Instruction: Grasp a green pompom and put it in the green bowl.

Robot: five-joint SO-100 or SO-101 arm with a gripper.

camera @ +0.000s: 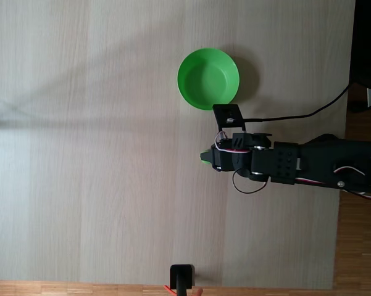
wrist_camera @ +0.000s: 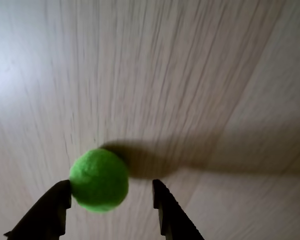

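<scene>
Wrist view: small fuzzy bright green pompom lies on the pale wood-grain table, between the two black fingers of the gripper. Jaws spread apart. Pompom sits hard against the left finger as seen here; a clear gap separates it from the right finger. Not pinched. Pompom casts a dark shadow to its right on the table. Whether it rests fully on the surface or is slightly lifted is hard to judge from this angle.

Fixed view from above: black arm reaches in from the right edge, gripper end pointing left. Round bright green smooth plastic bowl stands upright on the table near the arm's tip, above it in the frame, apart from the gripper. Bowl interior looks bare. A black cable runs from the arm toward the right edge.
</scene>
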